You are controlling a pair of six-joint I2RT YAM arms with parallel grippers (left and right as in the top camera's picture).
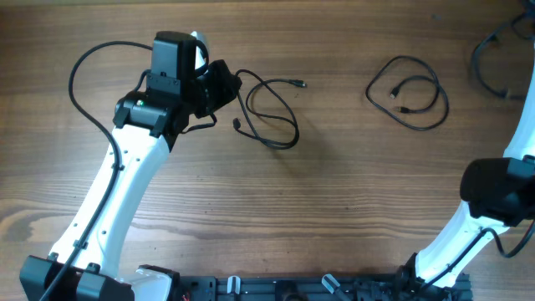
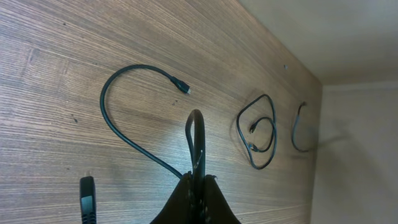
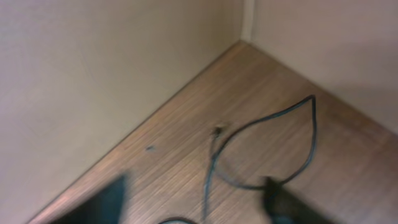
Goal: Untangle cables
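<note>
My left gripper [image 1: 224,86] is shut on a thin black cable [image 1: 272,113] that lies in loose loops to its right, one plug end [image 1: 299,84] pointing right. In the left wrist view the jaws [image 2: 198,182] pinch a raised loop of this cable [image 2: 118,127]. A second cable [image 1: 408,92] lies coiled by itself at the centre right. A third cable [image 1: 489,58] curves at the far right edge. The right wrist view is blurred: my right gripper [image 3: 196,202] is open, and a cable [image 3: 264,152] lies on the table between and beyond its fingers [image 3: 286,202].
The white left arm [image 1: 117,192] crosses the left of the table, with its own thicker black wire [image 1: 84,75] arching beside it. The right arm [image 1: 501,188] stands at the right edge. Walls close the table's far right corner [image 3: 245,37].
</note>
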